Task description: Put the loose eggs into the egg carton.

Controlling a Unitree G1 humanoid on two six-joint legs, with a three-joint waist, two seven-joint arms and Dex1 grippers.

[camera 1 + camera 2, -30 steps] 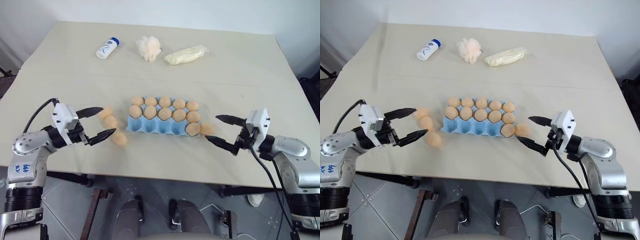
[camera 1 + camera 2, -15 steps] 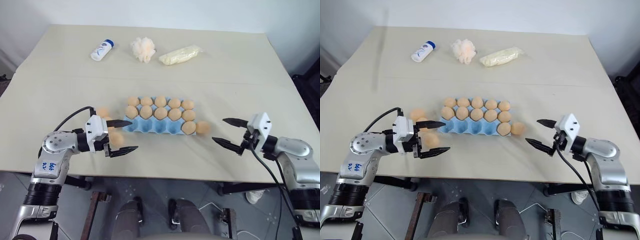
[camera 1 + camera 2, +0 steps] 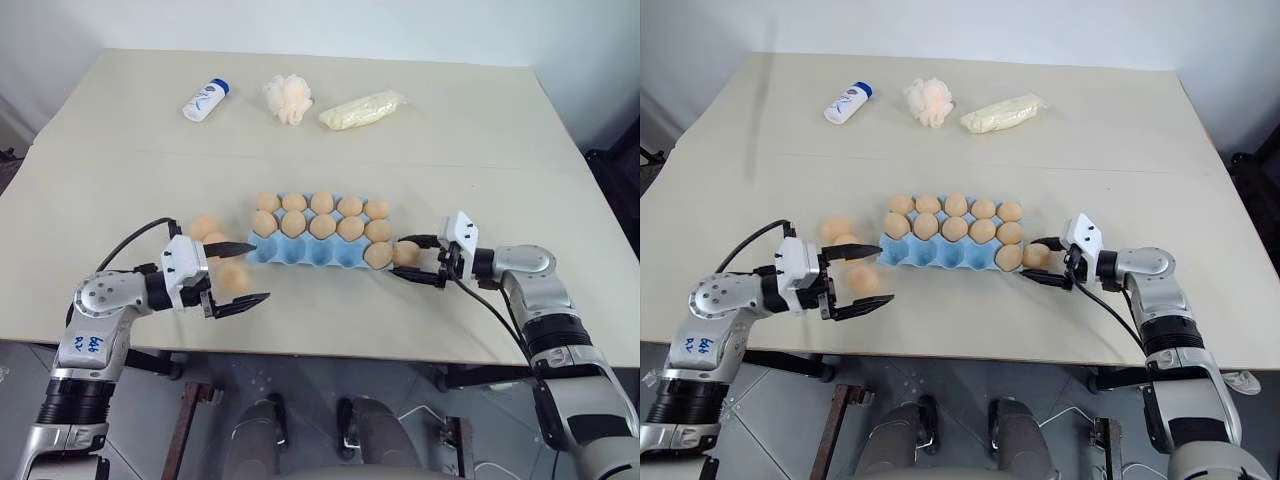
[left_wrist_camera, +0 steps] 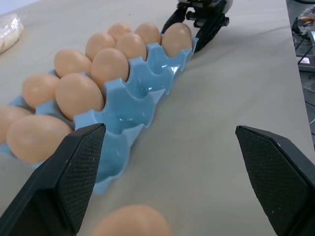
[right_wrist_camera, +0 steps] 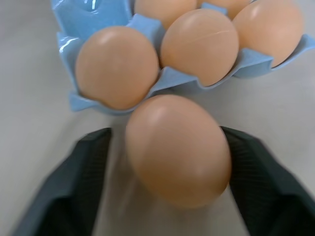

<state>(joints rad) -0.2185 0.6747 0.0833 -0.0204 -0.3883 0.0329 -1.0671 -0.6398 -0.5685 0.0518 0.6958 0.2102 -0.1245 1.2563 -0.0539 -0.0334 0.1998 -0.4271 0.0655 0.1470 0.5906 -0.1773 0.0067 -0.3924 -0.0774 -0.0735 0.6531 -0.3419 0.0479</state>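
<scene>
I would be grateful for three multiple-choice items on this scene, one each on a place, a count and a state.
1. Where does the white bottle lie relative to the puff ball?
A. to its left
B. to its right
C. on top of it

2. How many cups of the egg carton are empty?
A. none
B. four
C. nine

3. What is the state of the left gripper?
A. shut on an egg
B. open, holding nothing
C. shut on the carton's rim

Key:
1 A: in the eye views the bottle lies left of the puff ball along the far side.
2 B: the back and middle rows are full, while the front row holds a single egg at its right end.
3 B: its two fingers stand wide apart, with nothing gripped between them.
</scene>
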